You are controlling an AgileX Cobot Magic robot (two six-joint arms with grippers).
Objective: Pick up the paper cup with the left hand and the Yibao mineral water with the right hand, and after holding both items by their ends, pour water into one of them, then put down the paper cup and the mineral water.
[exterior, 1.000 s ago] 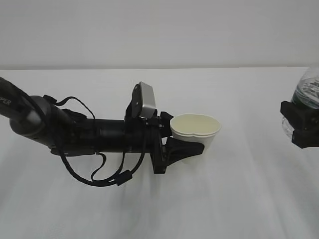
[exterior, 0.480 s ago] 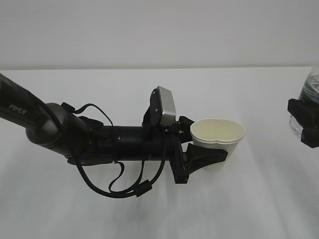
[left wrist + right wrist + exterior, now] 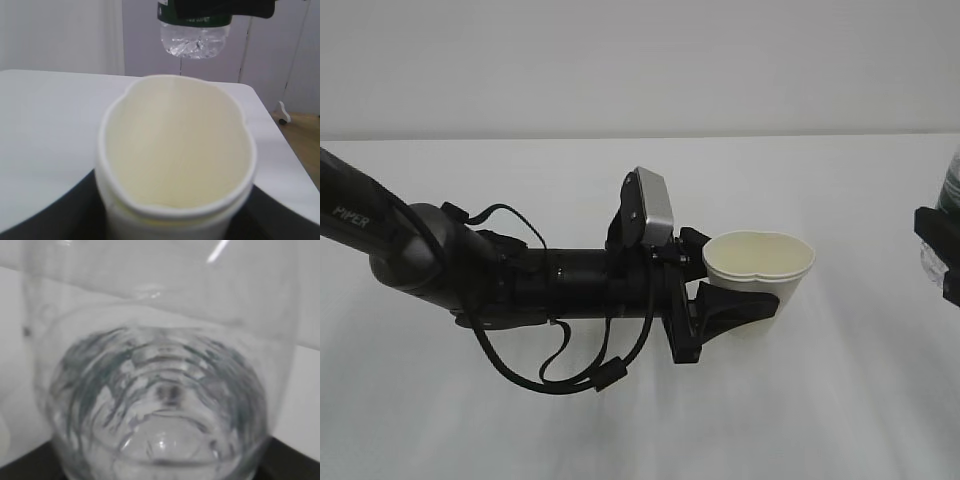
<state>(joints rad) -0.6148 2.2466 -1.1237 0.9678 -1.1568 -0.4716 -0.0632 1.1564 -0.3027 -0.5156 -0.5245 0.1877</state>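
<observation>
The left hand (image 3: 735, 300) reaches in from the left, level above the white table (image 3: 620, 420), and its black fingers (image 3: 745, 308) are closed around the paper cup (image 3: 760, 270) about midway down its wall. The squeeze shows in the rim, pinched out of round into a lobed outline in both the exterior and left wrist views. Gripping below the rim keeps the mouth clear and facing up, which suits a vessel meant to receive water; the cup looks empty inside. At the right edge of the exterior view the right hand (image 3: 942, 262) holds the Yibao mineral water (image 3: 195, 30), of which only a sliver shows there. The left wrist view shows the bottle's clear ribbed end and dark green label beyond the cup, clamped by black fingers, and the right wrist view is filled by the clear bottle, so that grip looks firm. Cup and bottle are well apart, so the two probably need to come together before any pouring.
</observation>
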